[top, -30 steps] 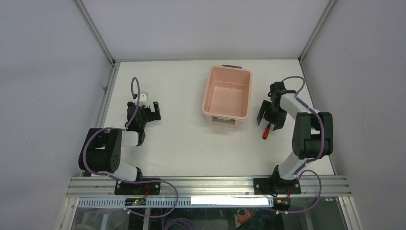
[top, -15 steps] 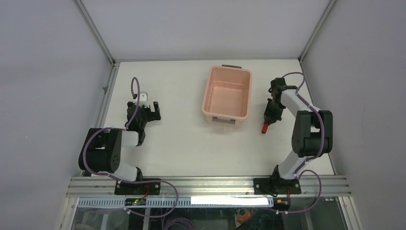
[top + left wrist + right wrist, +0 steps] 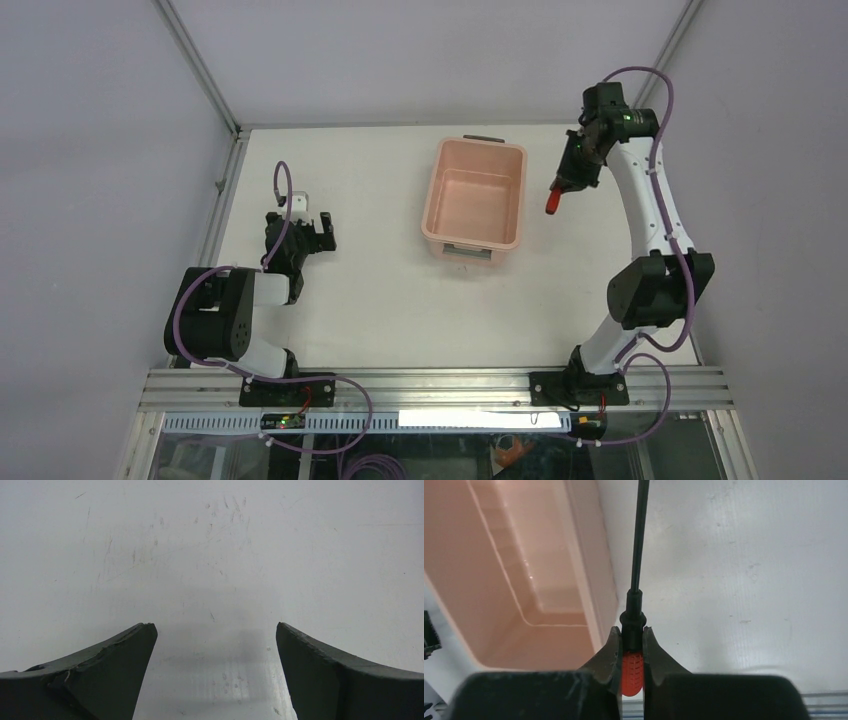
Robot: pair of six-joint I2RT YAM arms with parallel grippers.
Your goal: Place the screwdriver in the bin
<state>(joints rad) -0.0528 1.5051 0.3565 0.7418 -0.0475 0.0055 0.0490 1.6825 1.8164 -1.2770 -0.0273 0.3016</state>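
The right claw [image 3: 568, 180] is clamped on the red screwdriver [image 3: 553, 203] at the upper right, just beside the pink bin [image 3: 470, 240], and the left claw [image 3: 312, 231] is apart.

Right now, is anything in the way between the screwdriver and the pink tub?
Nothing visible. The right gripper holds the screwdriver in the air just right of the tub, which is open-topped and empty.

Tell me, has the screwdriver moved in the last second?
Yes. Shut in the right gripper, the screwdriver has gone from beside the near right corner of the bin to farther back, alongside its right rim, still outside it.
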